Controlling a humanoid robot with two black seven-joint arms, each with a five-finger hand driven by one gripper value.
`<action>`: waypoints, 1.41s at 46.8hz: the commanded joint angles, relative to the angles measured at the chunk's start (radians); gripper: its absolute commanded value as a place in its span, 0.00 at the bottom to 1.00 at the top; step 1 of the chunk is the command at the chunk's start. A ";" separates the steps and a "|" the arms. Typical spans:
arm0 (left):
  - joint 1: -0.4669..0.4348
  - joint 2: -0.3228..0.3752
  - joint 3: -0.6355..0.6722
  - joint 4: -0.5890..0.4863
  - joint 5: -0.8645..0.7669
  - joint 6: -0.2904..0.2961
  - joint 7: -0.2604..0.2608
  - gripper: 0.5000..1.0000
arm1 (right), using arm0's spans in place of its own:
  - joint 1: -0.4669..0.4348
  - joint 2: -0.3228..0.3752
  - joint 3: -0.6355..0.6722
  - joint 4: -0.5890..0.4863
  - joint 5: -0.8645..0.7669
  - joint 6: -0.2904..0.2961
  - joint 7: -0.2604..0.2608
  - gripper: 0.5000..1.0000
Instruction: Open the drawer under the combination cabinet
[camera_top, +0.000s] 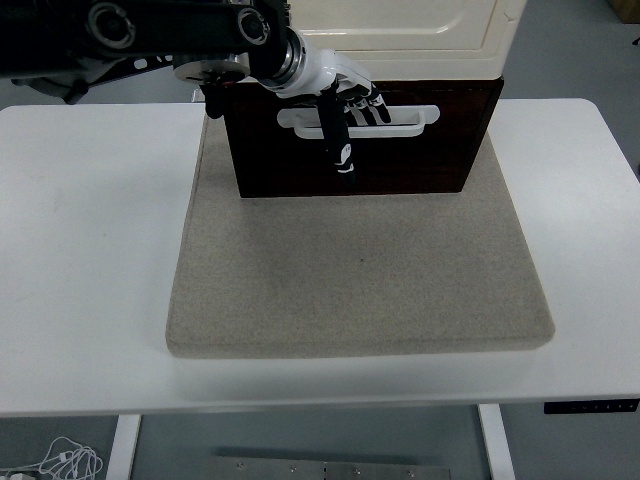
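A cream cabinet stands at the back of a beige mat, with a dark brown drawer under it. The drawer front carries a white slot handle. My left hand, white with black fingers, comes in from the upper left and sits at the handle's left half. Its fingers are hooked into the handle slot, and the thumb points down over the drawer front. The drawer looks closed, flush under the cabinet. The right arm is out of view.
The beige mat covers the middle of the white table in front of the drawer. Bare table lies to the left, right and along the near edge.
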 joint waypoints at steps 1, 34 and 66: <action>0.000 0.000 0.000 0.000 0.000 -0.001 0.000 1.00 | 0.000 0.000 0.000 0.000 0.000 0.000 0.000 0.85; 0.018 -0.002 -0.003 0.000 0.001 -0.014 0.000 1.00 | 0.000 0.000 0.000 0.000 0.000 0.000 0.000 0.85; 0.003 0.011 -0.022 -0.005 0.001 -0.111 -0.005 1.00 | 0.000 0.000 0.000 0.000 0.000 0.000 0.000 0.85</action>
